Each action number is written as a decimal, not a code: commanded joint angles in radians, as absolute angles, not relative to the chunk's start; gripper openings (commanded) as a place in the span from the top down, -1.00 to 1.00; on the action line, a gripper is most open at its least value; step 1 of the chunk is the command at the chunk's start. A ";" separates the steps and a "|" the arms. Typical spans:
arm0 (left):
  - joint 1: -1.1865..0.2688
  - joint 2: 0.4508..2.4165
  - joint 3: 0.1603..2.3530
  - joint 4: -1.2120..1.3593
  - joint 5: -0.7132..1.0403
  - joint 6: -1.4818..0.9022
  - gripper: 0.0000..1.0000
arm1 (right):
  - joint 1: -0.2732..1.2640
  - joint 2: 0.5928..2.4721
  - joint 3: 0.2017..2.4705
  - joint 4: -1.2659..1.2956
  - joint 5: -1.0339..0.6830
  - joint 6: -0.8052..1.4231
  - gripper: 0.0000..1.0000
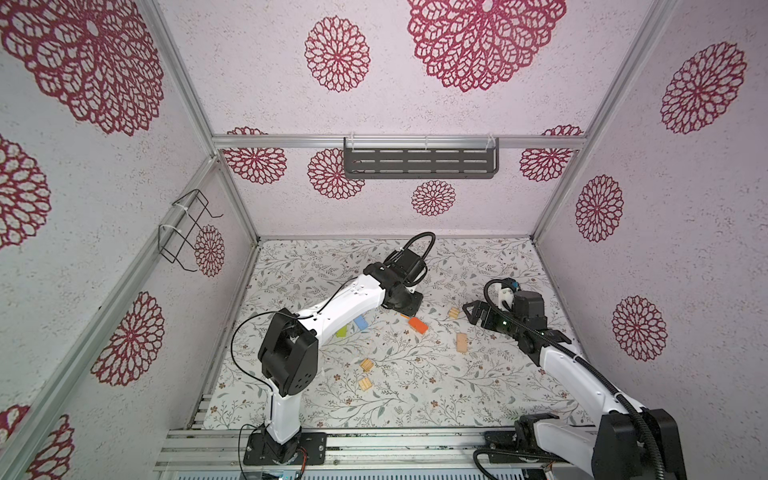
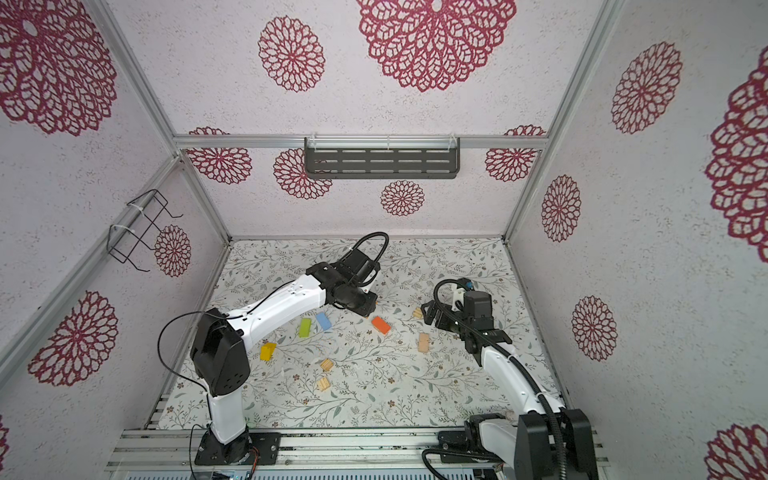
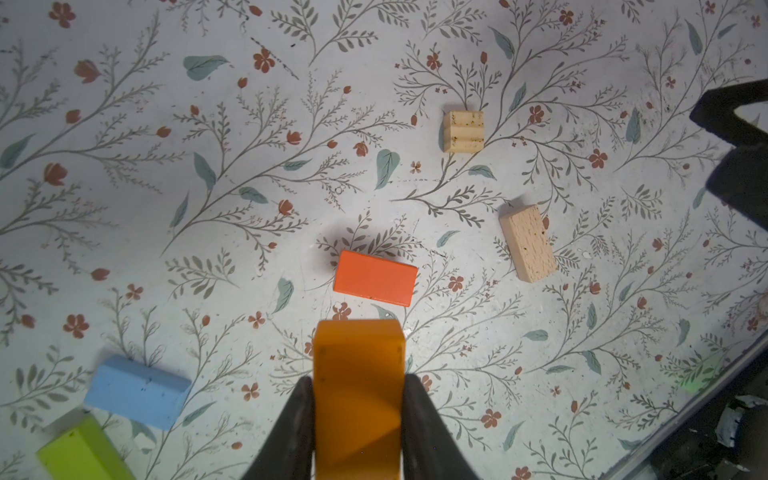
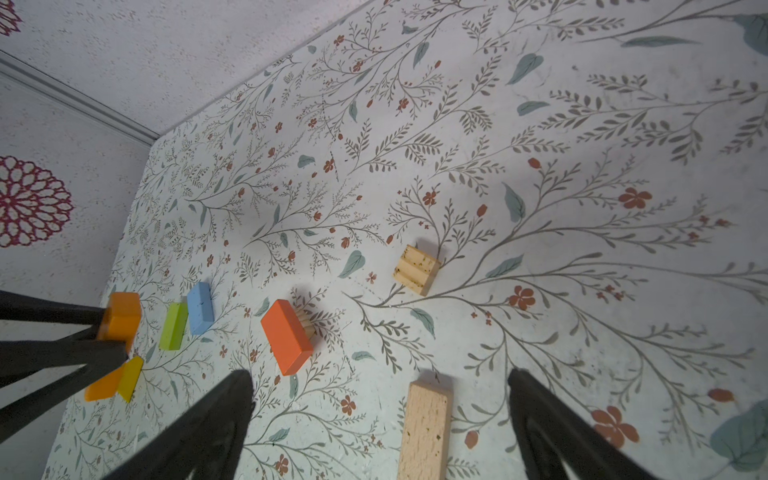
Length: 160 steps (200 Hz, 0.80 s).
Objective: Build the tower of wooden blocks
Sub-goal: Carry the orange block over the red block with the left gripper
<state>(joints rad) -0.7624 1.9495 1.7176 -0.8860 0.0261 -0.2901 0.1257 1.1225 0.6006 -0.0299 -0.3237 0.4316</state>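
My left gripper [image 3: 357, 384] is shut on an orange wood block [image 3: 358, 395], held well above the floral mat and close to a red-orange block [image 3: 375, 277]. In both top views that gripper [image 1: 409, 309] [image 2: 365, 309] hovers left of the red-orange block [image 1: 417, 325] [image 2: 380, 325]. In the right wrist view a bit of tan wood shows under the red-orange block's [image 4: 286, 336] edge. My right gripper [image 4: 380, 380] is open and empty, above a long plain tan block [image 4: 426, 428] [image 1: 461, 343]. A grooved tan block [image 4: 416, 270] [image 1: 454, 312] lies beyond it.
Blue [image 2: 323, 321], green [image 2: 305, 327] and yellow [image 2: 268, 351] blocks lie left of centre, partly under the left arm. Two grooved tan blocks [image 2: 327, 365] [image 2: 323, 383] sit nearer the front. Patterned walls enclose the mat, with a dark shelf [image 1: 419, 162] on the back wall.
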 commanded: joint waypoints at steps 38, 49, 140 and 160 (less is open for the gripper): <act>-0.773 2.121 1.895 -0.948 0.054 -0.100 0.47 | 0.112 1.120 0.591 0.041 -0.372 0.453 -0.97; -0.775 2.149 1.927 -0.963 0.055 -0.079 0.47 | 0.112 1.124 0.588 0.047 -0.373 0.456 -0.97; -0.797 2.219 1.962 -0.957 0.092 -0.036 0.47 | 0.111 1.156 0.581 0.080 -0.370 0.467 -0.98; -0.806 2.214 1.928 -0.945 0.094 -0.054 0.47 | 0.111 1.159 0.581 0.081 -0.368 0.468 -0.98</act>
<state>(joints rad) -0.7795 2.2040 1.9514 -0.9478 0.0711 -0.0711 0.1173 1.1576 0.5785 0.0460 -0.3553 0.4496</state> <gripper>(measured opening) 0.325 0.987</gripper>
